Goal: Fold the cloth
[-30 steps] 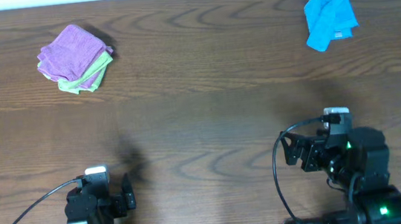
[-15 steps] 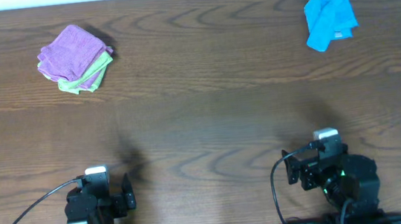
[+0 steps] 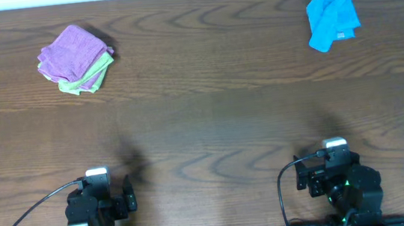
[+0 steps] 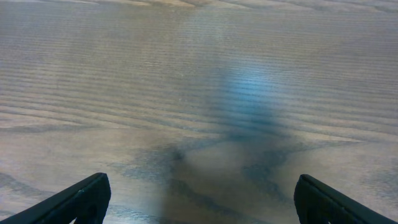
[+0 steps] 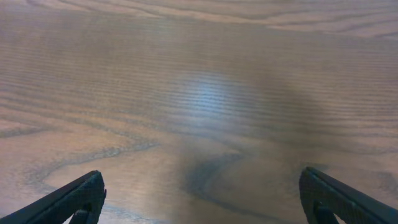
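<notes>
Your left hand (image 4: 199, 198) stood wide open, empty, low over desk (image 4: 186, 74); right hand (image 5: 202, 194) same. Cloth (image 3: 71, 51) lay well ahead of left hand.

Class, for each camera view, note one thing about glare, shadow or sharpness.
Overhead: even light, the purple cloth and blue cloth crisp, two faint shadows on the table. Left wrist: bluish glare patch with a dark shadow below it, grain soft. Right wrist: paler glare patch, grain smeared toward the top.
</notes>
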Motion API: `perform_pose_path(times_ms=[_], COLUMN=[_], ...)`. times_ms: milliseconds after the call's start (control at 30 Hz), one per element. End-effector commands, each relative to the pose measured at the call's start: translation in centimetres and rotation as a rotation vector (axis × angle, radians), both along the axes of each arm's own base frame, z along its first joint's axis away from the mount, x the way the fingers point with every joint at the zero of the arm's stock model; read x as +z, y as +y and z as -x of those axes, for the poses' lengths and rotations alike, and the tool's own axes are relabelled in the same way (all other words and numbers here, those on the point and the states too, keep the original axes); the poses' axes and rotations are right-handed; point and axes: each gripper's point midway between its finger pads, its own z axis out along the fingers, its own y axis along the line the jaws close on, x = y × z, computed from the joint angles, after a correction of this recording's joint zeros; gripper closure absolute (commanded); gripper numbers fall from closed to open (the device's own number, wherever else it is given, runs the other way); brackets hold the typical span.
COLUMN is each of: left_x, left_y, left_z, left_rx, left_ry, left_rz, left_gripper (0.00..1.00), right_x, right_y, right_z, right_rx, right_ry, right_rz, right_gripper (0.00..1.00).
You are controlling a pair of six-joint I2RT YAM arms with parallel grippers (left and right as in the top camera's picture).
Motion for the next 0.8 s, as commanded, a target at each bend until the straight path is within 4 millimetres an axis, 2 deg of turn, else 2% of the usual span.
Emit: perform_pose_path(times_ms=[0, 767], left_x=[-2.09, -2.09], left_y=[-0.02, -0.02], left_z=[0.65, 0.65], left_rx=[-0.02, -0.02], left_ry=[0.064, 0.064], left_rz=[-0.024, -0.024], left_gripper=[0.05, 0.05], right_x=[-0.41, -0.21], right_y=[-0.71, -0.71], right_z=[0.0, -0.06], right_rx=[-0.026, -0.026], right_ry=[0.002, -0.009], right_rz=[0.03, 0.03], right_gripper=[0.01, 0.01])
